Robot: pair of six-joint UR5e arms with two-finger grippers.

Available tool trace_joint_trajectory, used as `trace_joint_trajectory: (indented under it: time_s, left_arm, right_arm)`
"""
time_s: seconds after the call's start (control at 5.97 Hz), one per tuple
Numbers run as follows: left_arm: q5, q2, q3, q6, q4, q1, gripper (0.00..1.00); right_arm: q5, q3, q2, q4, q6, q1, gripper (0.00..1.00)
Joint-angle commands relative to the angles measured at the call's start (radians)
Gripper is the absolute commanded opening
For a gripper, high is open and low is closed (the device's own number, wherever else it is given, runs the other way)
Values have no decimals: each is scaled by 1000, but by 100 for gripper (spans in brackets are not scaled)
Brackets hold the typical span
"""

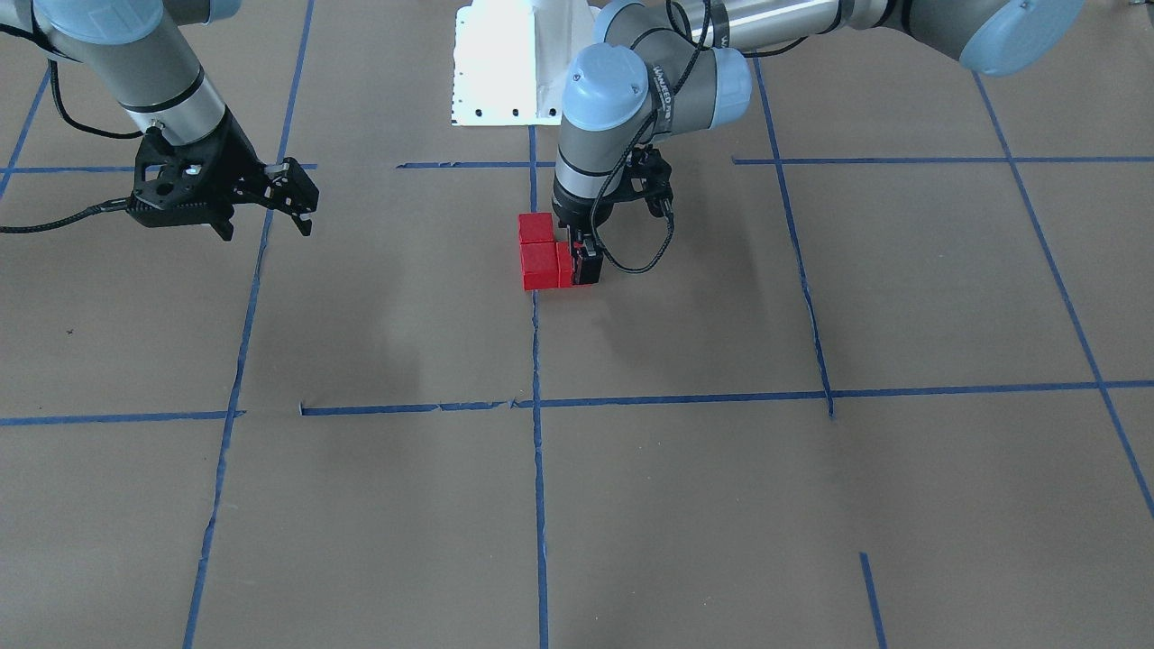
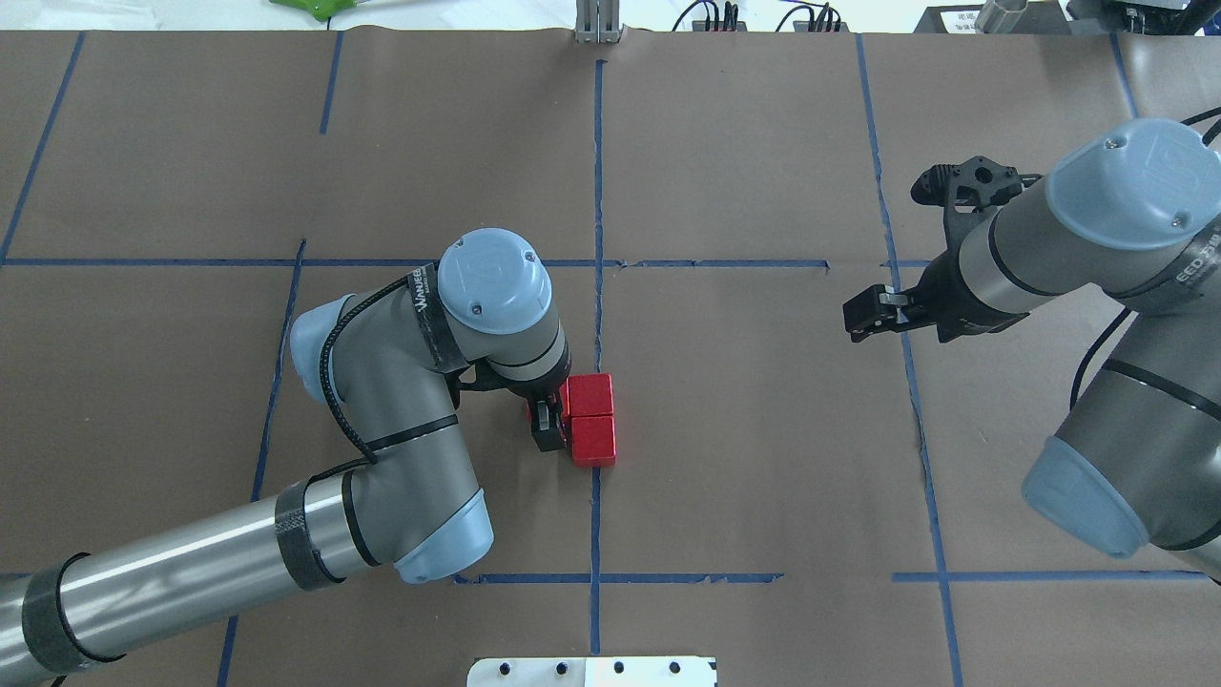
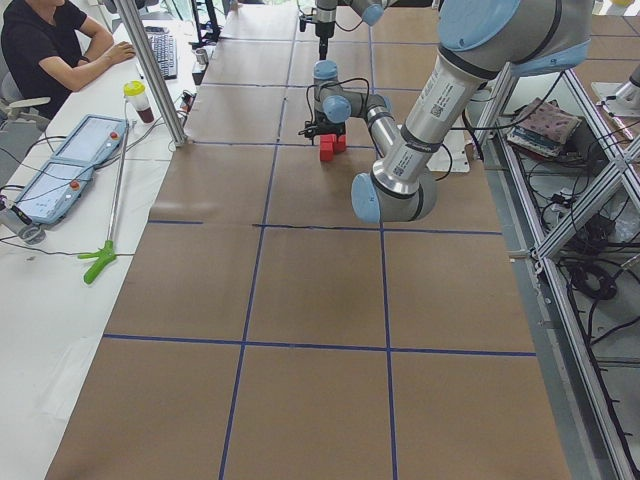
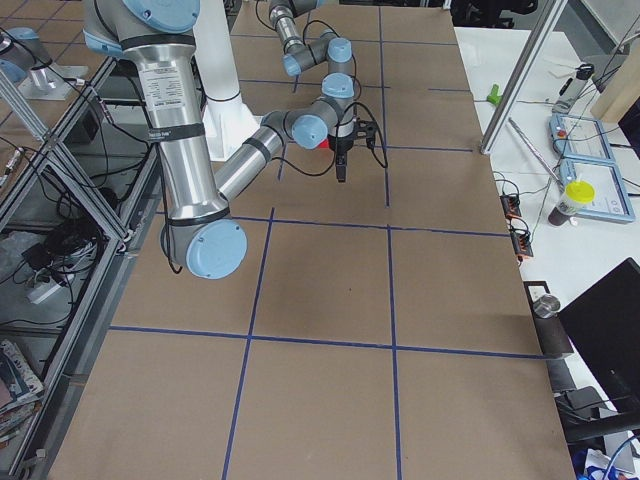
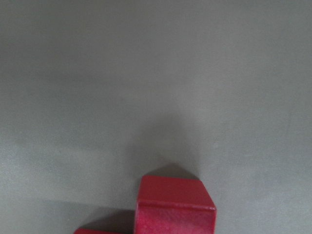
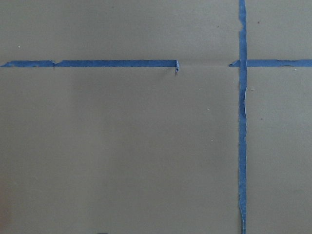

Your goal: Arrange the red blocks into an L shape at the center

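**Three red blocks form an L at the center, with the left gripper above them**

Front-facing view: we see the three red blocks [image 1: 539, 266] just above the middle of the frame. They touch one another on the brown paper of the center [image 1: 469, 297]. Two stand one above the other on the vertical blue tape line [image 1: 535, 351]. The third block [image 1: 564, 264] sits against the right side of the lower one, making the L. The left gripper [image 1: 581, 261] points down at it, with one black finger [image 1: 590, 263] above its right part. We cannot tell whether the gripper is clamped on it or loose. The right gripper [image 1: 297, 200] hangs above the paper at upper left, well apart from the blocks. Its fingers are wide apart.

Overhead view: the red blocks [image 2: 591, 393] lie at mid-frame on the tape line. The left gripper [image 2: 546, 425] is at their left edge, under the wrist of the left arm [image 2: 401, 401], and the third block shows only as a red sliver. The right gripper [image 2: 861, 315] hangs at the right of the frame.

Left side view: the red blocks [image 3: 328, 150] are a small cluster at upper middle. A seated person [image 3: 45, 40] is at upper left, and a green tool [image 3: 100, 262] lies on the white bench.

Right side view: only a speck of red [image 4: 322, 143] shows beside the near arm's wrist. The right gripper [image 4: 342, 165] points down above the paper.

Left wrist view: one red block [image 5: 175, 207] fills the bottom center, with the corner of another at bottom left.

Right wrist view: brown paper crossed by blue tape [image 6: 242, 122].
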State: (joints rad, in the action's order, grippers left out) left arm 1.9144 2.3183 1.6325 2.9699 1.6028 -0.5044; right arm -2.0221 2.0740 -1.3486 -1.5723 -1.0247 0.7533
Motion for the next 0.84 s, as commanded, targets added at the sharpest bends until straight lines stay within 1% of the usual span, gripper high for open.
trace_joint_trajectory:
  time_s: [0.0, 0.17, 0.34, 0.5, 0.67]
  left_arm:
    - [6, -35, 177, -102, -110, -75, 100]
    - [11, -45, 209, -293, -156, -121, 100]
    - [59, -97, 216, -453, -164, -168, 100]
    - [108, -162, 237, -691, -162, -230, 100]
    - [136, -230, 263, -845, -152, -282, 100]
  right_arm:
    - [-3, 1, 2, 0, 0, 1, 100]
    - [-30, 11, 0, 0, 12, 20, 100]
    - [-71, 6, 0, -5, 15, 58, 100]
    - [-87, -6, 0, -11, 43, 105, 100]
    - [-130, -26, 0, -11, 81, 150, 100]
